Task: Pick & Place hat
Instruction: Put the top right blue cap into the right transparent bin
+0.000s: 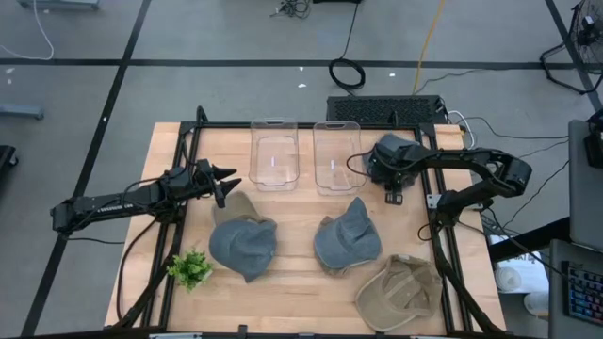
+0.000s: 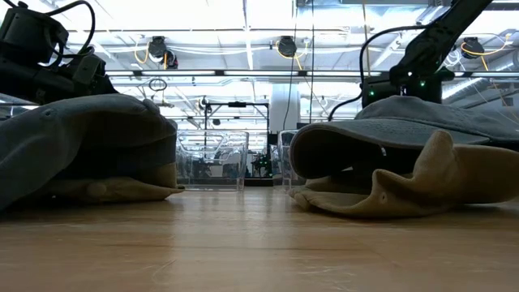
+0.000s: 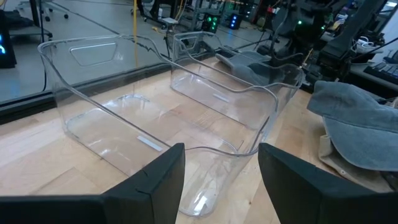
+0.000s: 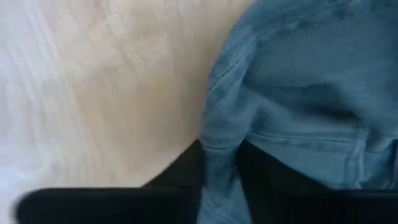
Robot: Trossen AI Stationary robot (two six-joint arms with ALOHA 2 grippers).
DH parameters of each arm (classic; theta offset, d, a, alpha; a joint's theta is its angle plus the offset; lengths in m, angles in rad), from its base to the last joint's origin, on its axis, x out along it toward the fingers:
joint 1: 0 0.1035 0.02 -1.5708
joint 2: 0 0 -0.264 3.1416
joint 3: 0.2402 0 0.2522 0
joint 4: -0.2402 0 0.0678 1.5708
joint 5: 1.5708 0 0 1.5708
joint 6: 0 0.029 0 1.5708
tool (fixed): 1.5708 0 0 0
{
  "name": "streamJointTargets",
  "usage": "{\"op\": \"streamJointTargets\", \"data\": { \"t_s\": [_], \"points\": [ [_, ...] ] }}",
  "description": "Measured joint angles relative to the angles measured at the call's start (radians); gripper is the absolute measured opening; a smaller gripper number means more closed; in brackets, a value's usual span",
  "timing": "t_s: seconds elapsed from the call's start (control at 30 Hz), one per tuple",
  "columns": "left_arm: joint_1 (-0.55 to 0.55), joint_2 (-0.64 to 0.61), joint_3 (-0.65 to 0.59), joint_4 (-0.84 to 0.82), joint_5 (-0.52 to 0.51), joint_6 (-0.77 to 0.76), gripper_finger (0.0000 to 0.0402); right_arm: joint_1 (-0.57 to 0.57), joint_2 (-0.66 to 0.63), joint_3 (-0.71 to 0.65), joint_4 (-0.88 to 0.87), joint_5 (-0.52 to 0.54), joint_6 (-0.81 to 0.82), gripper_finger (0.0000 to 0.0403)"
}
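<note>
wood table (image 1: 292,287) in workshop; left gripper (image 3: 221,171) apart, right gripper (image 4: 221,165) pinching denim hat (image 4: 298,93).

Overhead and table-level views share the hats (image 1: 347,237) — wrists closer.

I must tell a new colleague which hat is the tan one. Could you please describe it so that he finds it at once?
Start at the wooden table and find the two clear bins at its far edge. Go to the opposite, near edge, at the corner on the right arm's side. The tan hat lies there alone in that colour; its two neighbours are blue-grey denim.
</note>
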Motion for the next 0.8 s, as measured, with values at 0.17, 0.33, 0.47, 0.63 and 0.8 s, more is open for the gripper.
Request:
{"op": "streamJointTargets", "data": {
  "t_s": [0.17, 0.33, 0.47, 0.63, 0.8],
  "points": [
    [0.0, 0.0, 0.0, 0.0, 0.0, 0.0, 0.0214, -0.001, 0.001, 0.002, 0.028, 0.029, -0.006, 0.001],
    [0.0, 0.0, 0.0, 0.0, 0.0, 0.0, 0.0214, -0.001, -0.02, 0.002, -0.014, 0.052, -0.002, 0.0003],
    [0.0, 0.0, 0.0, 0.0, 0.0, 0.0, 0.0214, -0.001, -0.106, 0.038, -0.131, 0.124, 0.054, 0.0001],
    [0.0, 0.0, 0.0, 0.0, 0.0, 0.0, 0.0214, -0.001, -0.215, 0.099, -0.265, 0.193, 0.078, 0.0001],
    [0.0, 0.0, 0.0, 0.0, 0.0, 0.0, 0.0214, 0.006, -0.276, 0.174, -0.414, 0.257, 0.136, 0.0001]
  ]
}}
